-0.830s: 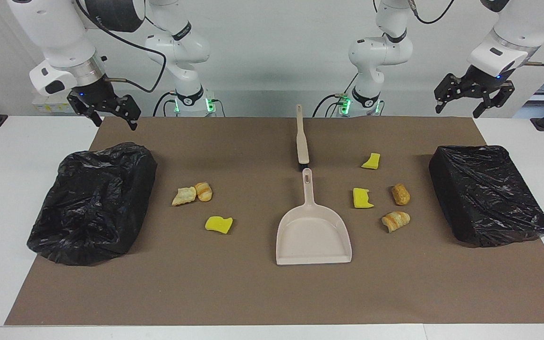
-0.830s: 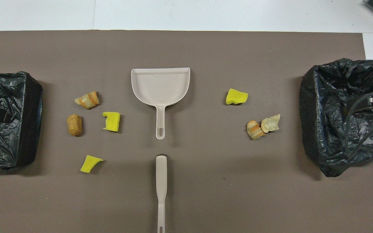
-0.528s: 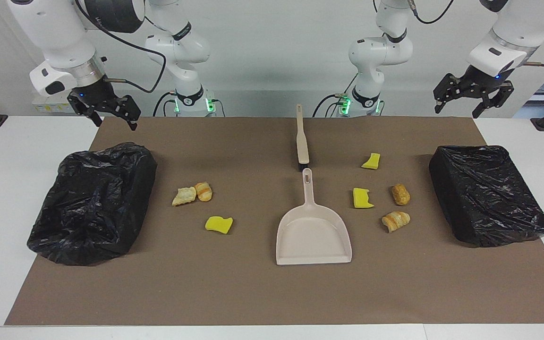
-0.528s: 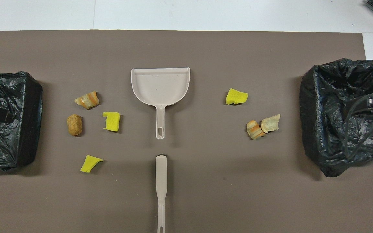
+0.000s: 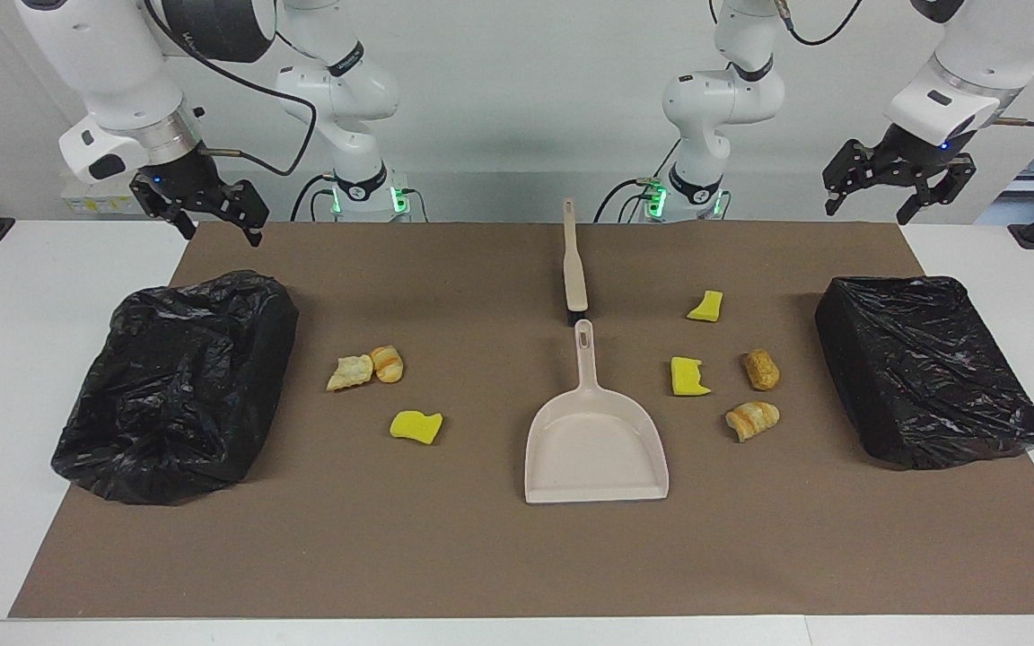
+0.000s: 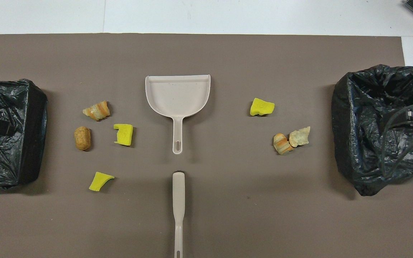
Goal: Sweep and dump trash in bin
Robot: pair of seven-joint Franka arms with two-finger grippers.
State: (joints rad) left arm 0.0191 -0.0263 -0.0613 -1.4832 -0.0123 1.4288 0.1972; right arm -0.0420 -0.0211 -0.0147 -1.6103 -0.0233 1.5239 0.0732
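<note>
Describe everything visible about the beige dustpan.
The dustpan is pale beige, plastic-looking, with a flat scoop, low raised side walls and a slim handle ending in a hanging slot. It lies flat and empty on the brown mat mid-table, open lip pointing away from the robots, handle toward them. The brush lies in line just nearer the robots, not touching. Nothing touches it.
</note>
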